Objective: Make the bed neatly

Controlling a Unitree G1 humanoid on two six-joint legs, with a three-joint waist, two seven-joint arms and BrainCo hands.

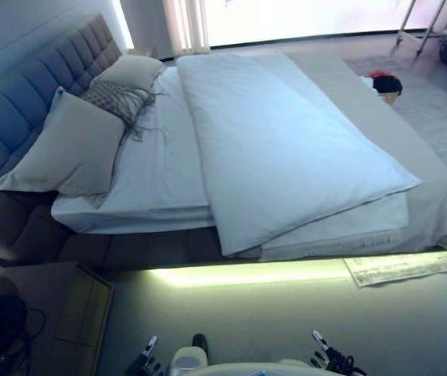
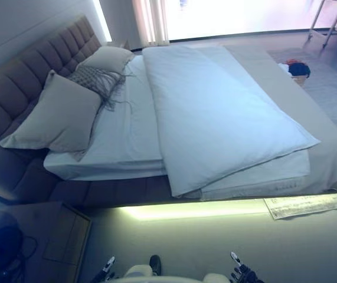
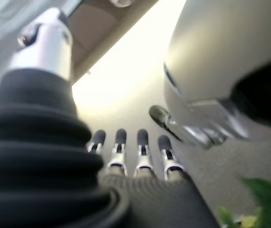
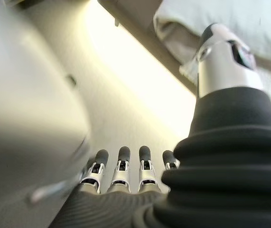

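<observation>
Bedroom, smooth floor lit by glow strip under the bed frame. Nearest: left hand and right hand low at the robot's sides, well short of the bed — fingers straight and relaxed in both wrist views, holding nothing. Nightstand beside the bed's head end, on the near side. Printed mat on the floor beside the foot end.

Bed next, upholstered frame, tufted headboard. Duvet lying on the mattress but folded double, skewed diagonally, near corner hanging past the mattress edge; white sheet bare between duvet and pillows. Large pillow leaning at the headboard near side, fringed throw draped past it, second pillow beyond. Basket with dark items on the floor across the bed, far side. Curtain and bright window beyond the headboard end.

Judgement: task barely begun, duvet not yet spread. Risks — grabbing only the top layer of the fold and dragging the whole duvet off the near edge; pinching sheet along with duvet and untucking it; pulling toward the headboard and catching the throw's fringe, knocking pillows askew; stepping onto the mat while reaching in.
</observation>
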